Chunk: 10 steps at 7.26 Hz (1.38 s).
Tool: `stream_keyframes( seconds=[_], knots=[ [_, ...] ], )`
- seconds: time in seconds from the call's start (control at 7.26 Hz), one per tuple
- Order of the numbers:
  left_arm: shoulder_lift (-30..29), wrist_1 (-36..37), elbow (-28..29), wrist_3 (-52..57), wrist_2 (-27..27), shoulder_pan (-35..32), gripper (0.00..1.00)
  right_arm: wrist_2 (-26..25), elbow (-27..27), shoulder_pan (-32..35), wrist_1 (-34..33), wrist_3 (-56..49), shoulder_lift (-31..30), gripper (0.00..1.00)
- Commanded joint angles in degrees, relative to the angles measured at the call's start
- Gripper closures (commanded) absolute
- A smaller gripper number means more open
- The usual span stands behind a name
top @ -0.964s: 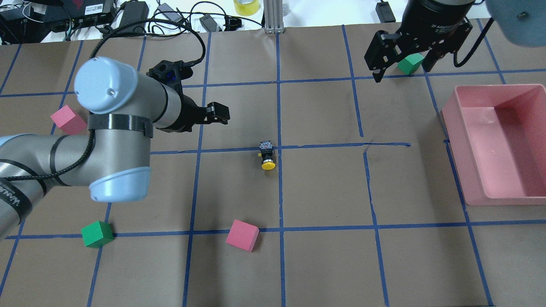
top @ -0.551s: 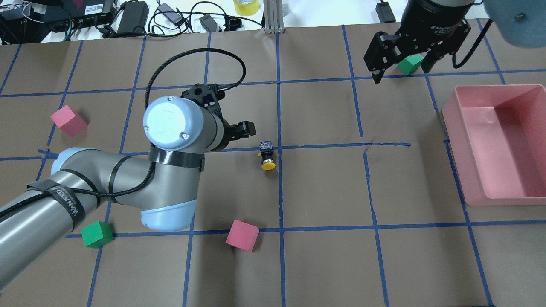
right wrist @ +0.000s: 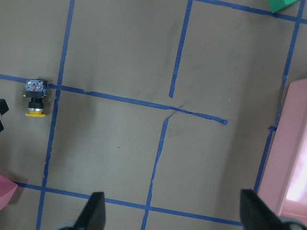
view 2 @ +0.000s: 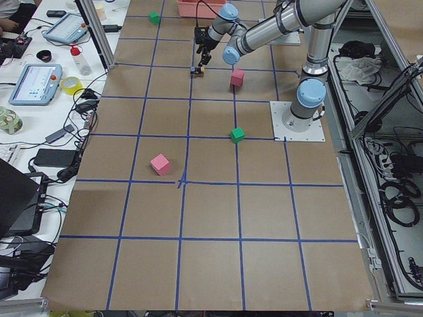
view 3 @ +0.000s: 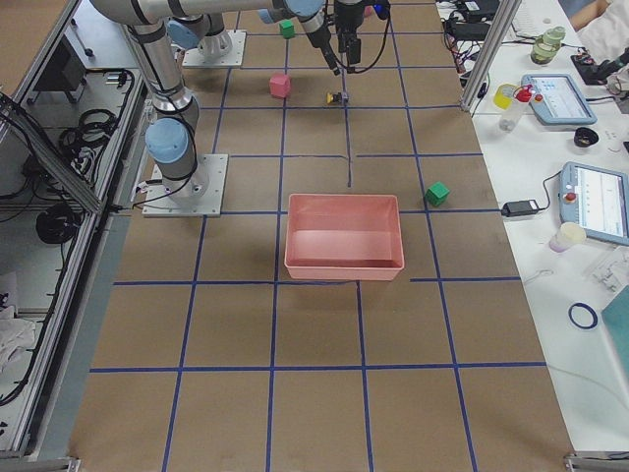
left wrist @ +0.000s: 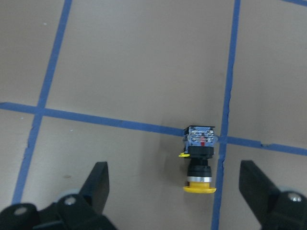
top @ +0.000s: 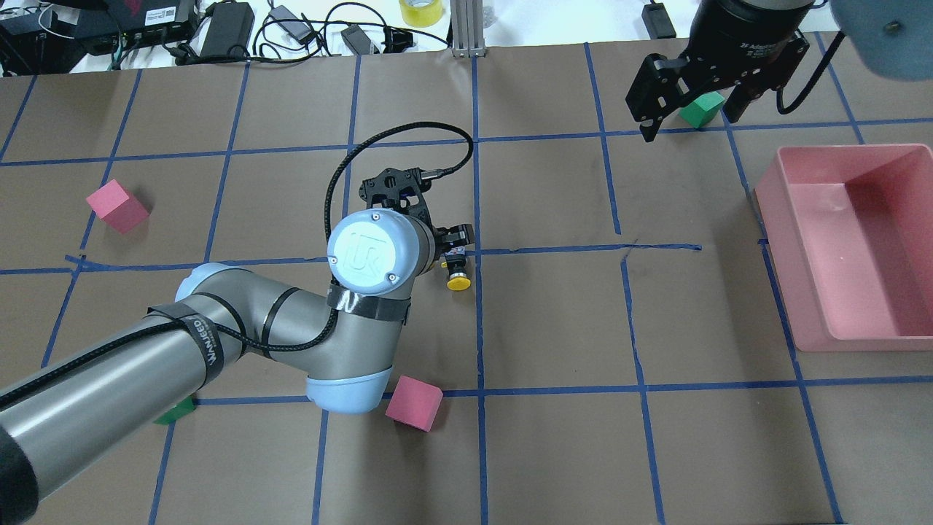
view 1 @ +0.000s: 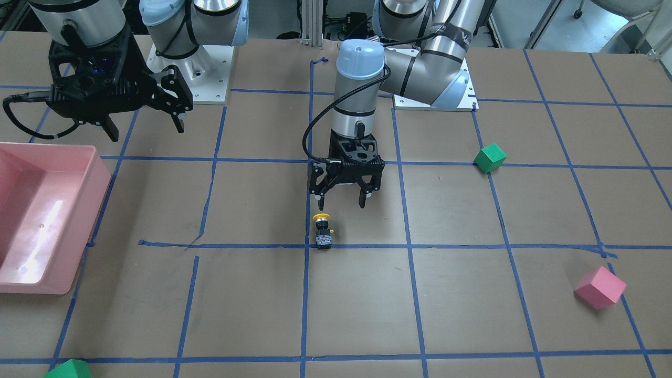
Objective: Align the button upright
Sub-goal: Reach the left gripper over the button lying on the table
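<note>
The button (top: 457,270) lies on its side on a blue tape line near the table's middle, yellow cap towards the robot. It also shows in the front view (view 1: 322,231), the left wrist view (left wrist: 200,163) and the right wrist view (right wrist: 35,98). My left gripper (view 1: 341,202) is open and empty. It points down and hovers just on the robot's side of the button, apart from it. In the left wrist view the button lies between the fingers (left wrist: 98,184), nearer the right one. My right gripper (view 1: 147,130) is open, empty and held high at the far right.
A pink bin (top: 773,211) stands at the right edge. A pink cube (top: 414,402) lies close to the left arm's elbow, and another pink cube (top: 116,205) lies at the left. A green cube (top: 701,109) lies well beyond the right gripper. Another green cube (top: 175,412) is half hidden by the left arm.
My left arm has moved a little right and down, bringing its open gripper over to the button. The button and the right arm have not moved.
</note>
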Motion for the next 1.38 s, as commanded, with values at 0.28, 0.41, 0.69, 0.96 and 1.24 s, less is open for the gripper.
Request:
stream_keyframes(
  seconds=[0.28,0.41,0.69,0.96,1.24],
  knots=[
    [-7.58,2.52,0.26,-2.73,2.08,-2.42,0.06,-0.2,-0.22,-0.08,-0.74,-0.15,-0.15,0.0],
    [-8.73,2.52,0.34,-2.73,1.74,-2.42,0.06,-0.02,-0.05,-0.09,-0.82,-0.15,-0.06,0.0],
    [-9.79,2.61,0.96,-2.82,1.47,-2.59,0.06,-0.02,-0.22,-0.17,-1.09,-0.23,-0.06,0.0],
    [-9.88,4.35,0.96,-2.55,1.47,-3.64,0.1,-0.11,-0.22,-0.17,-1.52,-0.32,-0.06,0.0],
    [-9.97,4.37,0.96,-2.64,1.21,-3.74,0.21,-0.02,-0.14,-0.17,-1.61,-0.24,0.02,0.0]
  ],
)
